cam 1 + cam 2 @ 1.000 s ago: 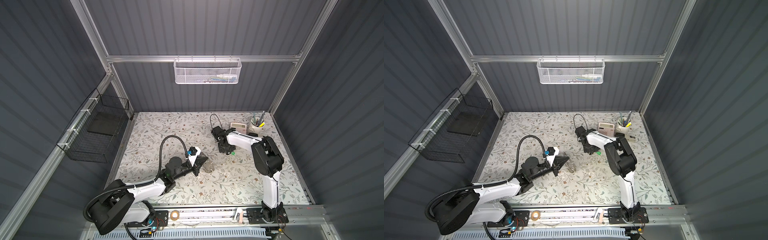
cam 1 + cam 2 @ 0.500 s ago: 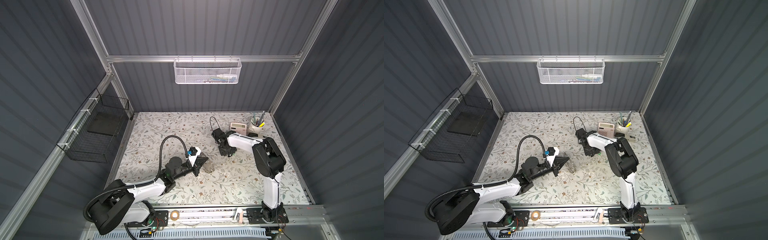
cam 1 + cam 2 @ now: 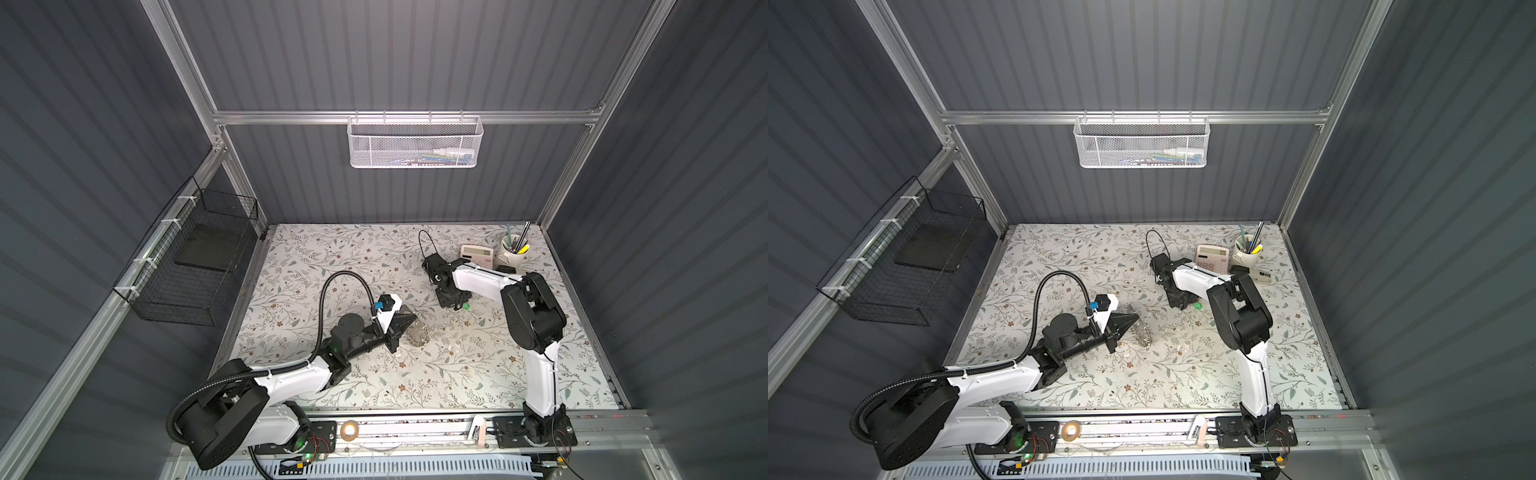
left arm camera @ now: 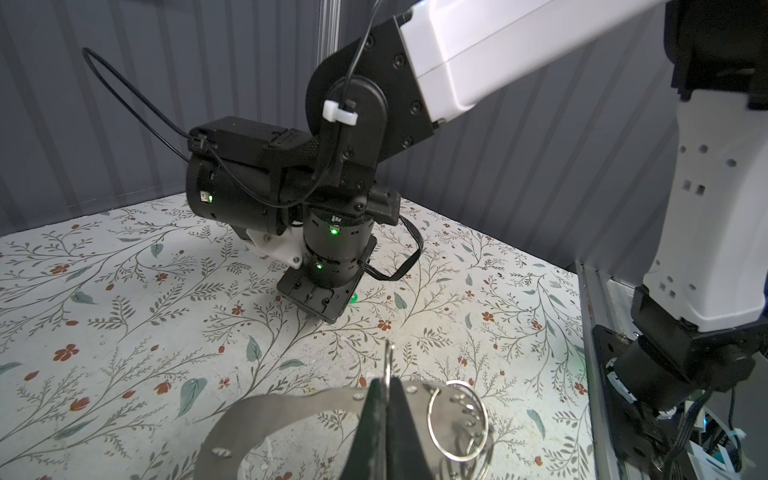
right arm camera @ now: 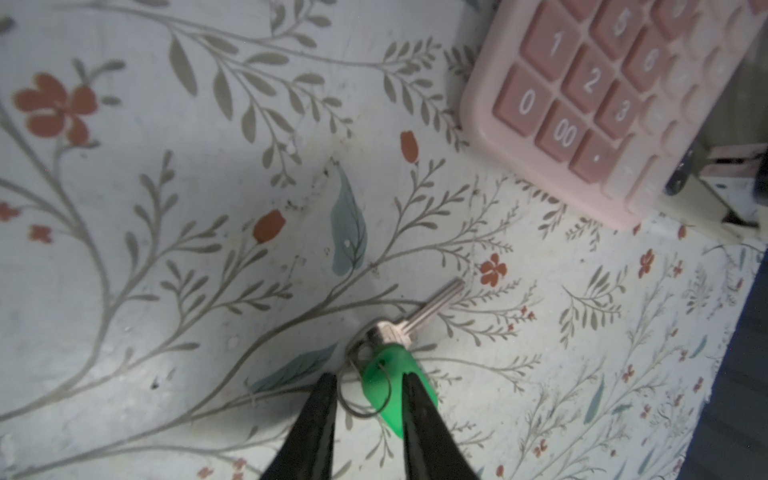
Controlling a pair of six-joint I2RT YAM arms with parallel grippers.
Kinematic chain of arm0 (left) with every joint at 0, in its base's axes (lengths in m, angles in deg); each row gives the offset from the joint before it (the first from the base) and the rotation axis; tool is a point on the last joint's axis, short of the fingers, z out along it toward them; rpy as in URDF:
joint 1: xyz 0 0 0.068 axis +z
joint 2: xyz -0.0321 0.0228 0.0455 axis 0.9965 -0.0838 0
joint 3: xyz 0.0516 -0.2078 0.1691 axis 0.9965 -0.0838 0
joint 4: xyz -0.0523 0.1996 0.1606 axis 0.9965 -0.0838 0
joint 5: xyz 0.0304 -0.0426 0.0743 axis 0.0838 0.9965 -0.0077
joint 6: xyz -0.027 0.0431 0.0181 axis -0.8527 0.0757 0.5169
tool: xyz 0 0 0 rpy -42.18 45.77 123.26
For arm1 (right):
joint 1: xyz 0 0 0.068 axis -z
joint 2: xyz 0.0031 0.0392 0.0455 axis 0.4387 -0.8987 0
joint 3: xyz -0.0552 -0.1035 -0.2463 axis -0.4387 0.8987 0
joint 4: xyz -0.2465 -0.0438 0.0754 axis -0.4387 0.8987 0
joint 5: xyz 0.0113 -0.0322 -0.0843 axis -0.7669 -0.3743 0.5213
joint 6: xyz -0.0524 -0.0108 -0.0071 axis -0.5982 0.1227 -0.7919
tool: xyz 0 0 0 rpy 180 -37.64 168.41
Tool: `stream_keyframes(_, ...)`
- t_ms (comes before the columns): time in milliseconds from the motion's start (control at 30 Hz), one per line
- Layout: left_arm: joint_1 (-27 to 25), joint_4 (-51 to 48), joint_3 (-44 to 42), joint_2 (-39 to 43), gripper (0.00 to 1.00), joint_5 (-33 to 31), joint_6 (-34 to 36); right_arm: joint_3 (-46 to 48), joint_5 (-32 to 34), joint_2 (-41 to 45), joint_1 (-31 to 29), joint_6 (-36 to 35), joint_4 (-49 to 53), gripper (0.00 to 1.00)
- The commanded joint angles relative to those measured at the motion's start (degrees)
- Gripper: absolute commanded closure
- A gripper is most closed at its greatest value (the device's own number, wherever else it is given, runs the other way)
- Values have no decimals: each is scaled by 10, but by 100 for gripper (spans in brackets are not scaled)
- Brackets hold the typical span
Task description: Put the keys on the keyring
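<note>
Green-headed key [image 5: 390, 374] on flowered table [image 5: 166, 208], thin wire loop [image 5: 365, 410] through its head, between parted right gripper [image 5: 369, 378] fingers, perhaps touching one, pink calculator [image 5: 602, 104] nearby.

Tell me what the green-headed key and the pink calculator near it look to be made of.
The key has a bright, glossy green head with soft rounded edges, probably moulded plastic. Its blade is pale silver with a sheen, so metal, though which one is not clear. The calculator has a matte pink casing and darker pink buttons with white printed digits, almost certainly plastic.
</note>
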Motion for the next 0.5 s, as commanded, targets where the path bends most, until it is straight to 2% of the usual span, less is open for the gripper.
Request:
stream_keyframes(0, -2, 22, 10, 19, 100, 9, -5, -11, 1, -19, 5, -6, 7, 71)
stream_keyframes(467, -1, 22, 10, 18, 100, 13, -6, -18, 12, -15, 7, -10, 5, 84)
